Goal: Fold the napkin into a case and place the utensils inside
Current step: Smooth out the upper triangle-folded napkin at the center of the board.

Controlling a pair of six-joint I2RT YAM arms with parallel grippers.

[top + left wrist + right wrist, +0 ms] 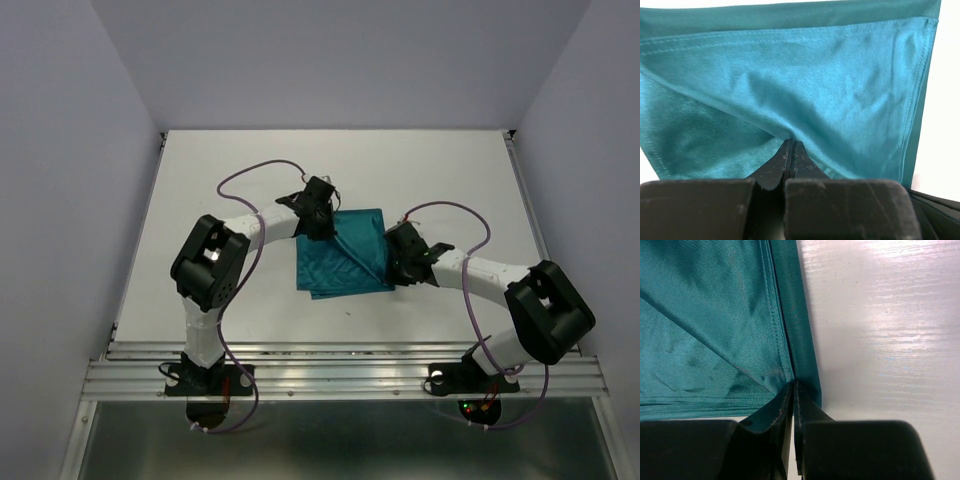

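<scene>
At mid-table the napkin (342, 255) lies part-folded, a diagonal layer on top. The left gripper (791, 143) is pinched on its diagonal fold and the right gripper (793, 385) is clamped on its right edge, likely holding the cloth taut for the next fold.

You see a teal woven-cloth napkin (815, 90) with a soft satin sheen and stitched hems; the white bench (880, 330) looks glossy, faintly grained; the black left gripper (791, 146) looks matt, scuffed plastic.
</scene>
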